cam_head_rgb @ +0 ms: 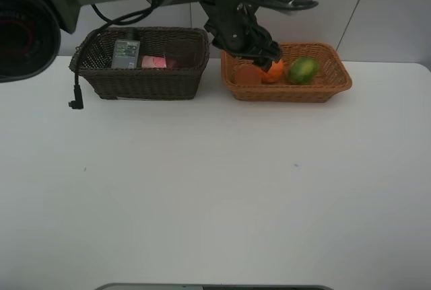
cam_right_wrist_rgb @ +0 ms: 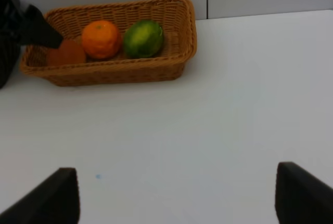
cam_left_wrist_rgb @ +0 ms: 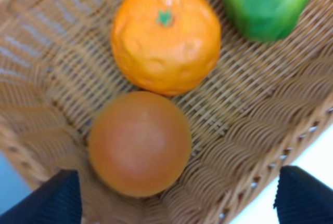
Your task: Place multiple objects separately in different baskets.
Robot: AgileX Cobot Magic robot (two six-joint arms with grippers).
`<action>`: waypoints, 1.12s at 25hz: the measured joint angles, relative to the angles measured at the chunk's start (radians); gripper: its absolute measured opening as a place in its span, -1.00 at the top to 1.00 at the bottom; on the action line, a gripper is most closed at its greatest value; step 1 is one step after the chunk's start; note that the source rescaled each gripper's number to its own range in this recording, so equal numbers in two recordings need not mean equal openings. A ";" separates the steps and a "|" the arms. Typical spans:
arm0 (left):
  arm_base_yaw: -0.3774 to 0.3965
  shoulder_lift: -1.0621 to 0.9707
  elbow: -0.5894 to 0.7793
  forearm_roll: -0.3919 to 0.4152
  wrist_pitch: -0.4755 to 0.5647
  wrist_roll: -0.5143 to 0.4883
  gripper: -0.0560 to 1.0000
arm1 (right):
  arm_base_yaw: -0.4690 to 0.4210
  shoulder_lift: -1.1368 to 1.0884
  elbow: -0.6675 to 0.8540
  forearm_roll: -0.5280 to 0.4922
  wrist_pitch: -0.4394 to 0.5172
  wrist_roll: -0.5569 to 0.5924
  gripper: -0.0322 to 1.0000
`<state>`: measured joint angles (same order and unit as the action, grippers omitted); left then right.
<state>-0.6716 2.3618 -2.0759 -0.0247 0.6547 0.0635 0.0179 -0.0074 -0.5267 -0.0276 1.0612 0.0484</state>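
The orange-tan basket at the back right holds three fruits: a red-orange peach-like fruit, an orange tangerine and a green round fruit. My left gripper hangs over that basket's left end. In the left wrist view it is open, its fingertips standing wide of the peach-like fruit, which lies on the wicker floor beside the tangerine. The dark brown basket holds a flat dark-green bottle and a pink item. My right gripper is open over bare table, with nothing between its fingers.
A black cable dangles in front of the dark basket's left end. The left arm reaches across above both baskets. The white table stretches in front of them, with a wall close behind.
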 joint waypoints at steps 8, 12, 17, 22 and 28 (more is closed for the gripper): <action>0.107 -0.251 0.096 0.062 0.152 -0.160 -0.91 | 0.000 0.000 0.000 0.000 0.000 0.000 -0.51; 0.208 -0.458 0.337 0.076 0.125 -0.192 -0.91 | 0.000 0.000 0.000 0.000 0.000 0.000 -0.51; 0.373 -0.764 0.700 0.085 0.042 -0.203 -0.91 | 0.000 0.000 0.000 -0.001 0.000 0.000 -0.51; 0.495 -1.048 0.977 0.098 0.036 -0.183 -0.91 | 0.000 0.000 0.000 -0.001 0.000 0.000 -0.51; 0.523 -1.343 1.148 0.098 0.071 -0.136 -0.91 | 0.000 0.000 0.000 -0.001 0.000 0.000 -0.51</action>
<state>-0.1481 1.0191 -0.9276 0.0730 0.7253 -0.0728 0.0179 -0.0074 -0.5267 -0.0285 1.0612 0.0484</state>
